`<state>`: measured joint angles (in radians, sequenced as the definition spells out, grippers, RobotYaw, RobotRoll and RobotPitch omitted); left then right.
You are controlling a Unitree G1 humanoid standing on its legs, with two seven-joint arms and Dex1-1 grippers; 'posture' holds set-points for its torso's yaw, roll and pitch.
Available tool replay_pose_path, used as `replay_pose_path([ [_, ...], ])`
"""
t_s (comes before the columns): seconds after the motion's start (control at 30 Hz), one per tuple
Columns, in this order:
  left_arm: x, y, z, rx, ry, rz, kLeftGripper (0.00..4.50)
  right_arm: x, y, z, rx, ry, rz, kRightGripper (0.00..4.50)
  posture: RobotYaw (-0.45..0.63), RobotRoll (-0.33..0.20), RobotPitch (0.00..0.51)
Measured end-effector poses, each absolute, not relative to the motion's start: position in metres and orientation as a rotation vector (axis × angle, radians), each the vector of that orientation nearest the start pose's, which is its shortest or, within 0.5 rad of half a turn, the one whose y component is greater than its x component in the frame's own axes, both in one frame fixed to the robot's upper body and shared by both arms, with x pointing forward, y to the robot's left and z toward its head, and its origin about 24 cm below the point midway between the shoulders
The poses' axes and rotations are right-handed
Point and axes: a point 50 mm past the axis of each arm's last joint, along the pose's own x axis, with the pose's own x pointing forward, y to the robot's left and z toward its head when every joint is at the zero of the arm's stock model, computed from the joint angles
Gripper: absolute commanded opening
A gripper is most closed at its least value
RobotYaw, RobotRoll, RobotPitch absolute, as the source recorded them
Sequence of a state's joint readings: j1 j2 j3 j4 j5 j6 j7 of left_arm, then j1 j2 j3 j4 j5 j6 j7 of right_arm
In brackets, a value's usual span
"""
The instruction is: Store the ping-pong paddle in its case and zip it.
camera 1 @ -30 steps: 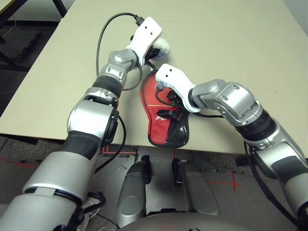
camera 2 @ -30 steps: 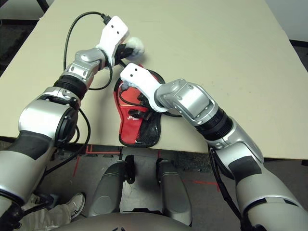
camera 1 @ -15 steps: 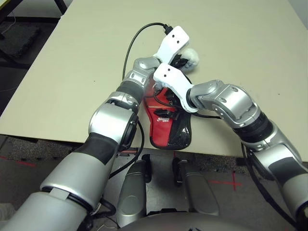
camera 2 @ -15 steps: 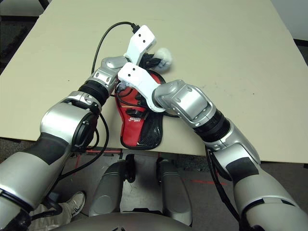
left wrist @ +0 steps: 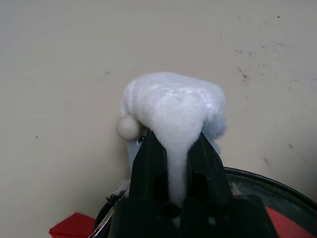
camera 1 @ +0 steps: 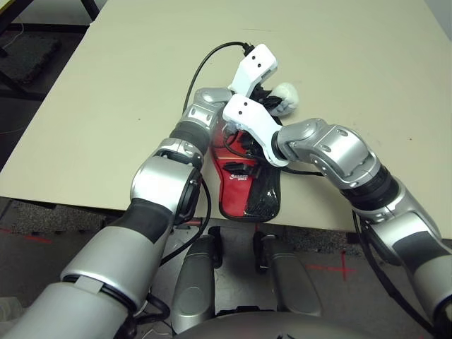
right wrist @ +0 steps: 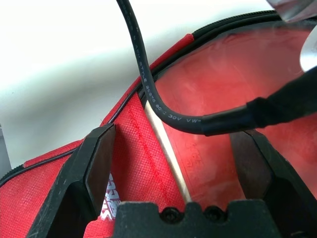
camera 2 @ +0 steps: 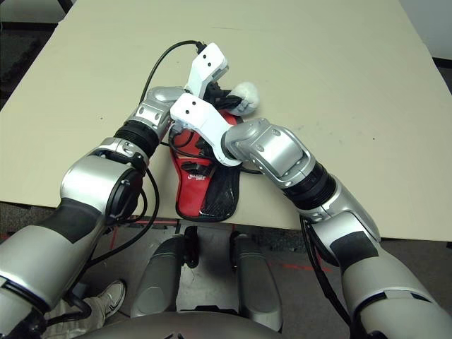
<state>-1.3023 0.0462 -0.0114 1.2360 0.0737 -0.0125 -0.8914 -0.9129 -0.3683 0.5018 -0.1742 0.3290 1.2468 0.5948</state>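
Note:
The case point(camera 1: 247, 189) lies near the table's front edge, red panel and black mesh toward me. Its zipper rim point(right wrist: 148, 94) stands parted. Inside it, in the right wrist view, I see the ping-pong paddle point(right wrist: 223, 84), its red face with a light wooden edge. My right gripper point(right wrist: 176, 133) hovers open just above that opening, one finger to each side of the paddle's edge. My left gripper point(left wrist: 173, 141) is shut on a whitish-grey wad point(camera 1: 285, 95), held just past the case's round end.
A black cable point(right wrist: 143, 74) from the right wrist crosses in front of the right gripper, over the case. The beige table point(camera 1: 367, 63) stretches wide to the far side and right. The case's narrow end reaches the table's front edge point(camera 1: 85, 205).
My left arm has swung to the right with the wad, from the case's left side to beyond its round end. The right gripper has edged slightly farther along the case.

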Motion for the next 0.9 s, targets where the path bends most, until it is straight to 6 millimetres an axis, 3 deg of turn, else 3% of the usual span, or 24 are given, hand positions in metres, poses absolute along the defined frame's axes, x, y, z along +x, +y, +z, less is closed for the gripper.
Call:
replay_pose_path([
  [0.2, 0.395, 0.028, 0.188, 0.276, 0.096, -1.171, 2.71, 0.299, -0.045, 0.18, -0.42, 0.552, 1.02, 4.5, -0.01, 0.0, 0.277],
  [0.33, 0.395, 0.027, 0.195, 0.272, 0.078, -1.188, 4.36, 0.298, -0.069, 0.191, -0.267, 0.668, 1.006, 4.5, 0.0, 0.0, 0.273],
  [0.47, 0.395, 0.029, 0.195, 0.272, 0.084, -1.192, 4.44, 0.295, -0.109, 0.22, -0.218, 0.68, 0.958, 4.5, -0.01, 0.0, 0.264],
  [0.57, 0.396, 0.033, 0.196, 0.27, 0.085, -1.191, 4.44, 0.292, -0.131, 0.226, -0.205, 0.695, 0.934, 4.5, -0.02, 0.0, 0.26],
  [0.73, 0.397, 0.037, 0.205, 0.261, 0.068, -1.209, 4.44, 0.288, -0.138, 0.217, -0.172, 0.735, 0.946, 4.5, -0.03, 0.0, 0.256],
  [0.9, 0.398, 0.046, 0.235, 0.27, -0.015, -1.224, 4.44, 0.291, -0.147, 0.219, -0.166, 0.729, 0.885, 4.5, -0.02, 0.0, 0.252],
])
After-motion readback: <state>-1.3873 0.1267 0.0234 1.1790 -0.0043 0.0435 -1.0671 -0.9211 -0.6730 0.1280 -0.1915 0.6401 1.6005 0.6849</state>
